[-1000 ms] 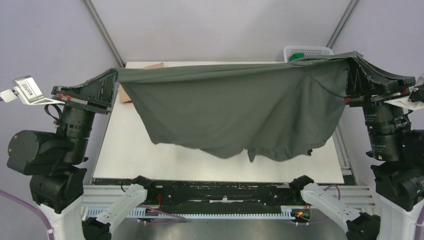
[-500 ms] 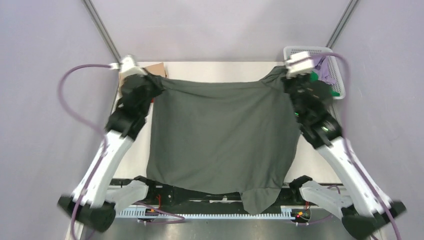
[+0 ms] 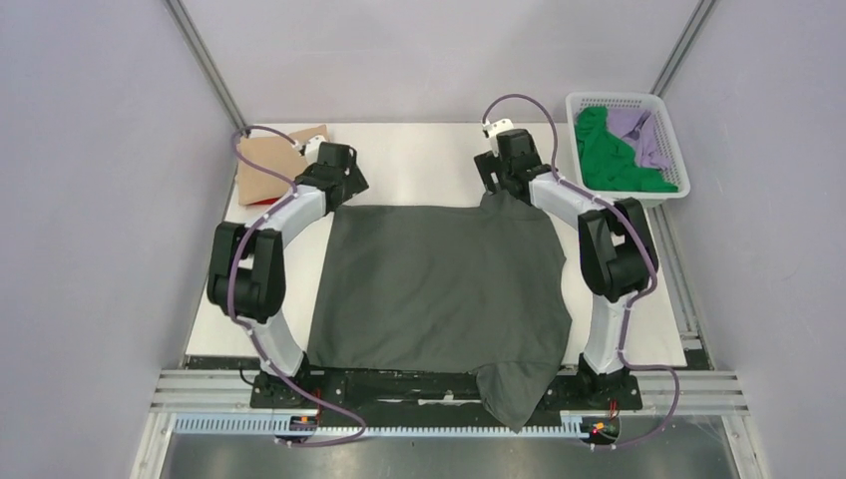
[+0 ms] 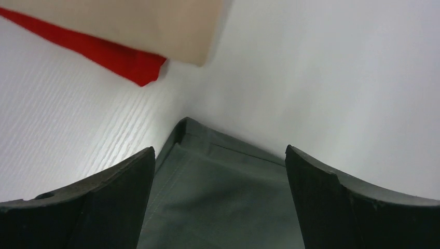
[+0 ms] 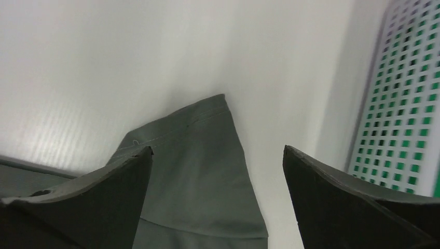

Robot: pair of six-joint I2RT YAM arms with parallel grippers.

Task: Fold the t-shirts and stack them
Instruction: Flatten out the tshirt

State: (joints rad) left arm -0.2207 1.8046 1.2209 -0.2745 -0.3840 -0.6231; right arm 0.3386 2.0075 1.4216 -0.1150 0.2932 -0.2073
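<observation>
At the far left corner of the counter a folded tan t-shirt lies over a red t-shirt, whose edge peeps out beneath it. Just to the right, the left fingers stand spread apart with nothing between them, poised over the far left corner of the dark grey t-shirt. That shirt lies spread flat across the middle of the counter, with one flap drooping over the near edge. The right fingers are likewise parted and empty, above a hemmed tongue of grey cloth at the shirt's far right corner. At the far right corner a white lattice basket holds a green t-shirt and a lilac t-shirt, both crumpled.

The grey cloth looks light, limp and easily creased. It will likely sag and swing when lifted. The stitched hems at the corners seem the firmest places to pinch, and the overhanging flap probably needs drawing onto the counter before any fold.

The counter is white, smooth and faintly ribbed, so cloth should slide readily. Plain pale walls with slanted metal struts close in the space.
</observation>
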